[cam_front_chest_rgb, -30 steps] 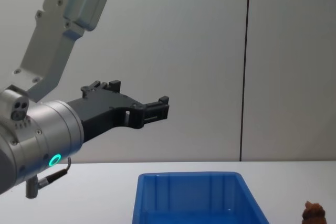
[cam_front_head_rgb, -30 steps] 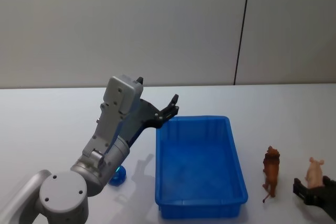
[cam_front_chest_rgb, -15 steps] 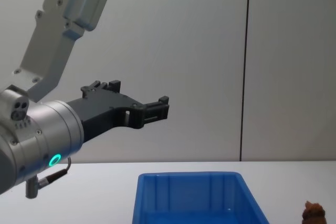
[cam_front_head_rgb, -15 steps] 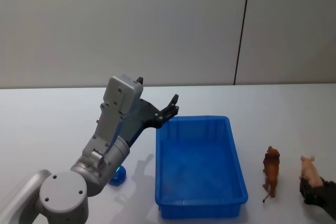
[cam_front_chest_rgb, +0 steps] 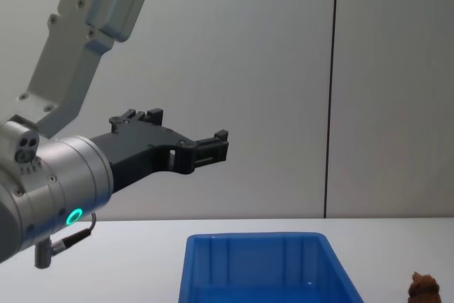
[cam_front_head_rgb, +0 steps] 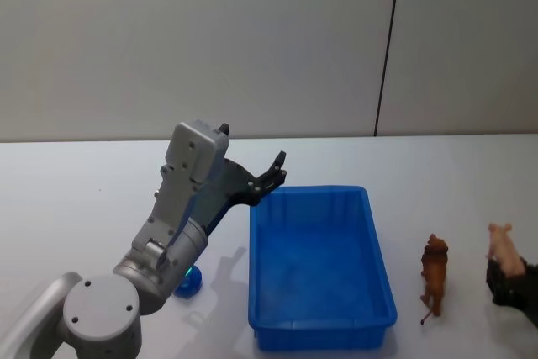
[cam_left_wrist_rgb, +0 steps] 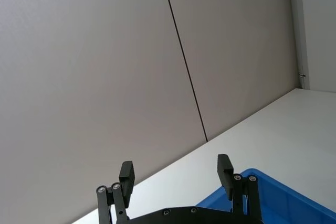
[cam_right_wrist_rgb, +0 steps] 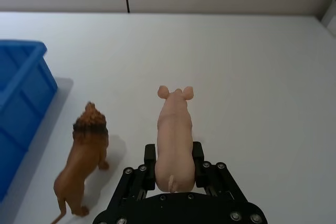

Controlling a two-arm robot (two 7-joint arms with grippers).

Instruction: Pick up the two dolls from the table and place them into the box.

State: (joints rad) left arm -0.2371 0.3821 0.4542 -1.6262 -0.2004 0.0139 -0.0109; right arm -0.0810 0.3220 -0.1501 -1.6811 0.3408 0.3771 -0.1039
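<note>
Item 1. Bright blue rectangular plastic box (cam_front_head_rgb: pixel 324 335), ribbed inside, stood on the plain white surface (cam_front_head_rgb: pixel 84 191).

Item 2. Small round fuzzy blue toy (cam_front_head_rgb: pixel 192 279) lay on the surface just beyond the box's left side, near its front corner, partly hidden behind the left arm.

Item 3. Brown lion figure with a thin tail (cam_front_head_rgb: pixel 435 271) stood upright on the surface just beyond the box's right side, apart from its wall.

Item 4. Pale pink pig figure (cam_right_wrist_rgb: pixel 174 129) was farther right of the box than the lion, beside it and not touching it. It was clamped at the hindquarters by the right gripper (cam_right_wrist_rgb: pixel 174 157), one black finger (cam_right_wrist_rgb: pixel 150 153) against each flank. Whether its feet met the surface could not be told.

Item 5. Left gripper (cam_front_head_rgb: pixel 276 171) hung raised in the air above the box's rear left corner, its fingers spread apart with nothing between them.
</note>
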